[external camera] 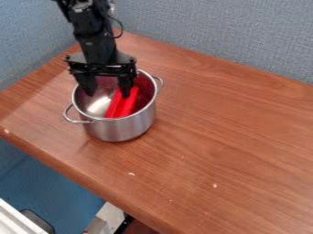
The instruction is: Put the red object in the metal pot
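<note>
The metal pot (120, 123) stands on the left part of the wooden table, shiny, with a loop handle at its left side. Inside it the red object (128, 101) leans against the far right wall, its lower end on the pot's bottom. My black gripper (104, 89) hangs straight down over the pot's left half, its fingers spread wide and reaching just inside the rim. It is open and the red object is just below the fingers, right next to the right one.
The brown wooden table (221, 137) stretches to the right and front of the pot. Its front edge (73, 178) drops to a blue floor. A blue-grey wall (221, 27) runs behind.
</note>
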`<state>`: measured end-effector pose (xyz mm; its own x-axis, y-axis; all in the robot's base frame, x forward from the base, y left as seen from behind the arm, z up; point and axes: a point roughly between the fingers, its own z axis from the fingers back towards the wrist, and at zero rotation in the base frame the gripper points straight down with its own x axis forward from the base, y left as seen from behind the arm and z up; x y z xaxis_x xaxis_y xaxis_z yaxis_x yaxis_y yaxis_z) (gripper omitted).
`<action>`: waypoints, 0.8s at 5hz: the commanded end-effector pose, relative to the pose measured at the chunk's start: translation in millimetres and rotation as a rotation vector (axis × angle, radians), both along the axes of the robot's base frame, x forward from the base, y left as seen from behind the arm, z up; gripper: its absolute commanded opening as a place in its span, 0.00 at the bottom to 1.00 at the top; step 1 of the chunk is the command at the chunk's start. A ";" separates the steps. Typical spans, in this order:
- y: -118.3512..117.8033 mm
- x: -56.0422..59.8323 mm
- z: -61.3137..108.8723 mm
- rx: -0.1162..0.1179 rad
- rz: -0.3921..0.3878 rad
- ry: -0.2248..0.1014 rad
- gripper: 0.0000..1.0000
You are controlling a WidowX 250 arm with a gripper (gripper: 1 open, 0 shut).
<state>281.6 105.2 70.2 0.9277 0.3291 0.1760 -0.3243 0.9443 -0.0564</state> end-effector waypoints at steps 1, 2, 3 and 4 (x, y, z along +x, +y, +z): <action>6.9 3.4 4.9 0.017 -0.010 -0.035 1.00; 6.6 8.7 23.5 0.019 -0.011 -0.019 1.00; 2.2 12.9 59.5 -0.002 0.026 -0.052 1.00; -1.5 14.0 95.1 -0.003 0.048 -0.058 1.00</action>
